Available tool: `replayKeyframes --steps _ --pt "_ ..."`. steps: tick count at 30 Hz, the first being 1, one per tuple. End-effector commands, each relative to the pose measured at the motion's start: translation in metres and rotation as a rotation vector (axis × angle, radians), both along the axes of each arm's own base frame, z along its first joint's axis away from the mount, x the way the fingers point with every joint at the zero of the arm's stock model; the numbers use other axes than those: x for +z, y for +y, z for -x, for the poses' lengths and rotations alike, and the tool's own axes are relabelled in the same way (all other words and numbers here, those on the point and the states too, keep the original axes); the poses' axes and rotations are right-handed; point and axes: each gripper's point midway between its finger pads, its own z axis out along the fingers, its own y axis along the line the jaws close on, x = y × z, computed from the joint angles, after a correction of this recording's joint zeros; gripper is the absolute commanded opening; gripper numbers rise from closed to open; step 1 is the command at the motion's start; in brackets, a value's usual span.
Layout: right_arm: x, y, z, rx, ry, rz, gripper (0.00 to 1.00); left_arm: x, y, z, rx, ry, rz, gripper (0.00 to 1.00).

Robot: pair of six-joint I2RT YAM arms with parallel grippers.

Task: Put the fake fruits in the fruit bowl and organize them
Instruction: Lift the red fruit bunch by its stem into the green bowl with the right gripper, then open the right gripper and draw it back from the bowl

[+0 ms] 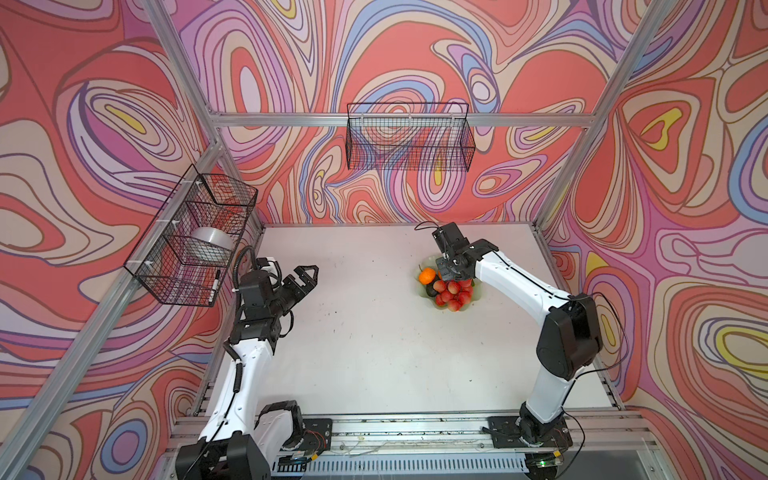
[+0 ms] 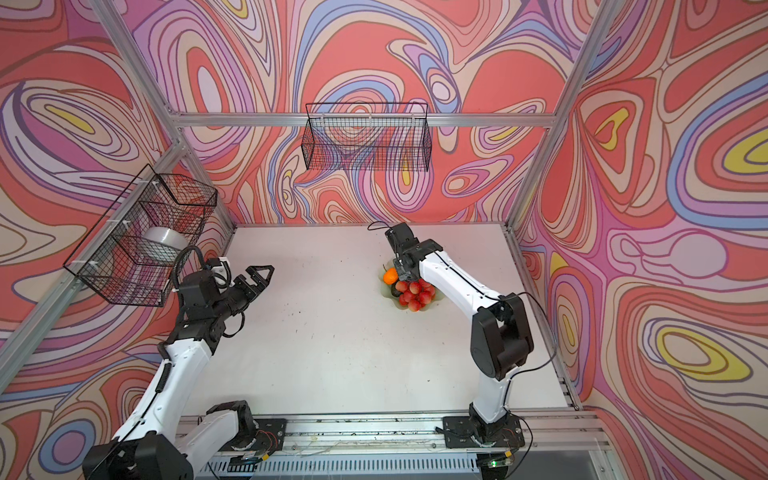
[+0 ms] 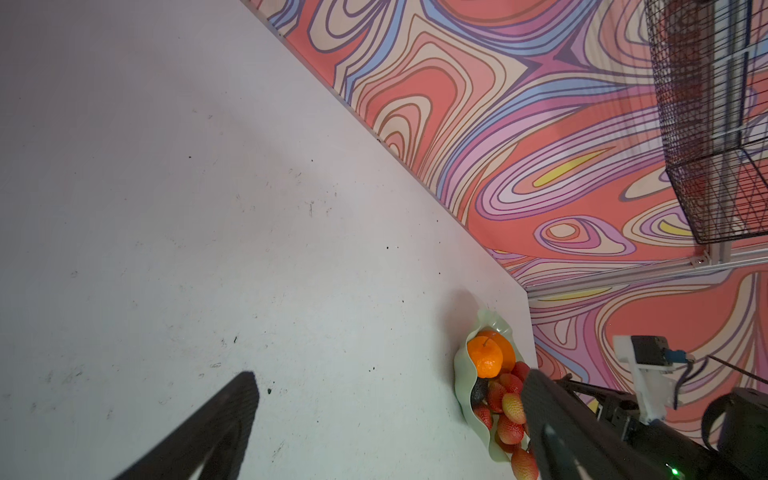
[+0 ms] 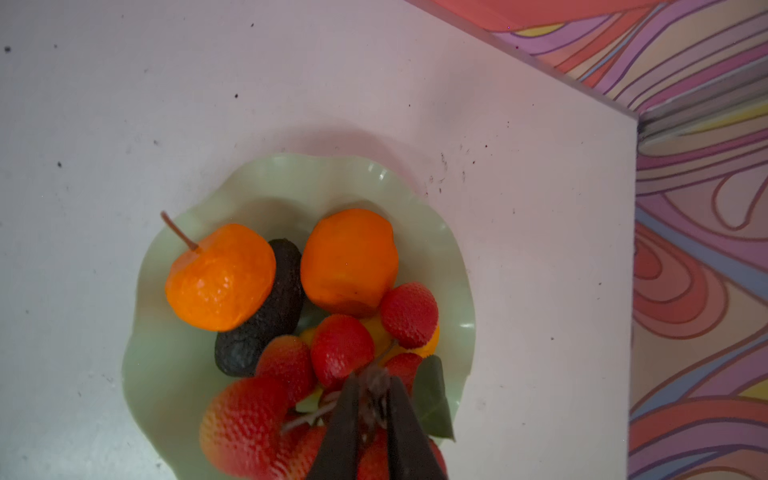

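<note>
Right end effector (image 4: 372,380) hangs over the bowl (image 4: 166,374) with its jaws slightly parted on either side of the cluster's (image 4: 340,349) stem knot. Whether they pinch it or merely flank it I cannot tell. Left end effector (image 1: 309,277) gapes wide and holds nothing, at about 9 o'clock on the worktop (image 1: 374,353) and well apart from the bowl, which sits toward 2 o'clock. All the fruits lie inside it: in both top views the stemmed orange (image 4: 220,278) is at the bowl's 10 o'clock, and the cluster spreads from the centre to 5 o'clock. The avocado (image 4: 266,328) is wedged under the stemmed orange, the orange (image 4: 349,262) sits beside them, and the yellow fruit (image 4: 377,330) is mostly buried beneath the red balls. These look like hollow plastic, so probably light and stiff. The round ones are likely to be slippery and to roll, and are best taken across the middle. The cluster probably flops on its wiry stems (the knot is the sensible hold, not a single ball). The right arm rises from its base near 5 o'clock, its elbow high at 3 o'clock and its forearm running toward 10 o'clock, with the wrist bent steeply down. The left arm is folded close to its side, its fingers (image 1: 305,272) aimed toward 2 o'clock.
</note>
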Motion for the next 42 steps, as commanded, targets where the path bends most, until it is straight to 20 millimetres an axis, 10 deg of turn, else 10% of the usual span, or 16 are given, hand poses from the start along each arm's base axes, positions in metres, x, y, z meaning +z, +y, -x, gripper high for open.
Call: replayKeyframes --steps 1,7,14,21,31,42 --pt "0.013 0.015 -0.013 0.024 -0.036 -0.091 0.41 0.015 0.005 -0.003 0.017 -0.079 -0.028 1.0" --pt "0.039 0.02 -0.013 0.037 -0.086 -0.165 0.98 0.026 0.016 -0.007 0.066 -0.13 -0.092 1.0" --pt "0.068 0.013 -0.031 -0.007 -0.179 -0.241 0.99 0.017 0.051 -0.011 0.197 -0.142 -0.304 1.0" --pt "0.138 -0.06 -0.036 -0.195 -0.493 -0.415 0.98 -0.028 0.085 -0.002 0.299 -0.165 -0.639 1.0" --pt "0.047 -0.152 -0.006 -0.418 -0.688 -0.102 0.99 -0.063 0.064 -0.007 0.174 -0.295 -0.793 1.0" --pt "-0.044 -0.177 0.016 -0.369 -0.756 -0.077 0.98 -0.066 0.058 -0.022 0.093 -0.262 -0.825 1.0"
